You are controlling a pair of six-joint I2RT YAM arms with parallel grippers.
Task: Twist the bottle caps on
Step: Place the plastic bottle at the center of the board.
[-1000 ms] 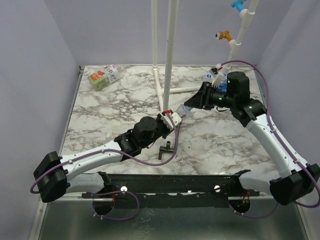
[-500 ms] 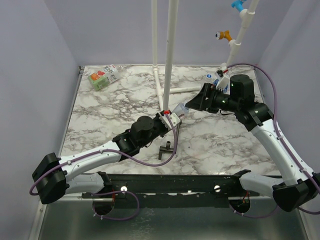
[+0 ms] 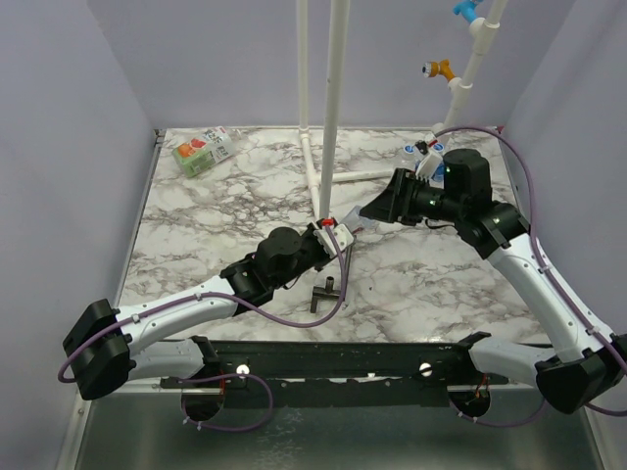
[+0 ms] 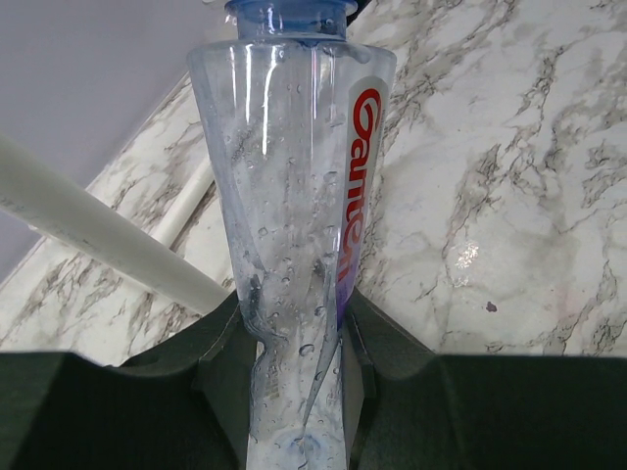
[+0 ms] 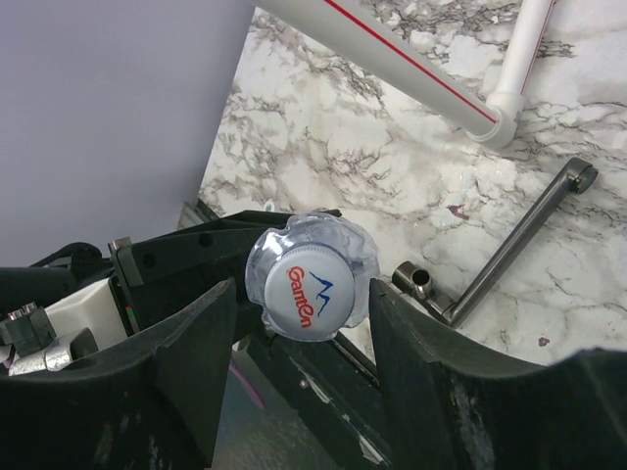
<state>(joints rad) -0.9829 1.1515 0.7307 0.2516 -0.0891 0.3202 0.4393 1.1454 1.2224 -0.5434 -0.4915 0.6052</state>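
Small clear plastic bottle with red lettering point(image 4: 294, 196) pinched low on its body by the left gripper point(image 3: 338, 231), walls buckled inward between the two dark fingers point(image 4: 220, 362), droplets on the inside of the plastic. Held out over the white-grey marbled table top point(image 3: 196, 225) just right of the foot of the tall white plastic pipes point(image 3: 333, 108), mouth end aimed up and right at the right gripper point(image 3: 376, 211). Round white-and-blue screw cap point(image 5: 310, 294) seated on the bottle's mouth, printed top facing the right wrist camera; cannot tell how far down the thread. Right fingers point(image 5: 196, 382) parted to either side of that cap, close beside the bottle's shoulder, a sliver of gap showing on each side and nothing gripped. Black T-shaped metal tool point(image 3: 326, 292) flat on the marble in front of the left gripper, apart from the bottle. Boxy carton with a green, orange and red label point(image 3: 204, 153) on its side at the far left corner, well apart from both arms. Small blue-labelled bottles point(image 3: 411, 152) bunched at the far right edge, just behind the right wrist, too small there to count or to check for caps
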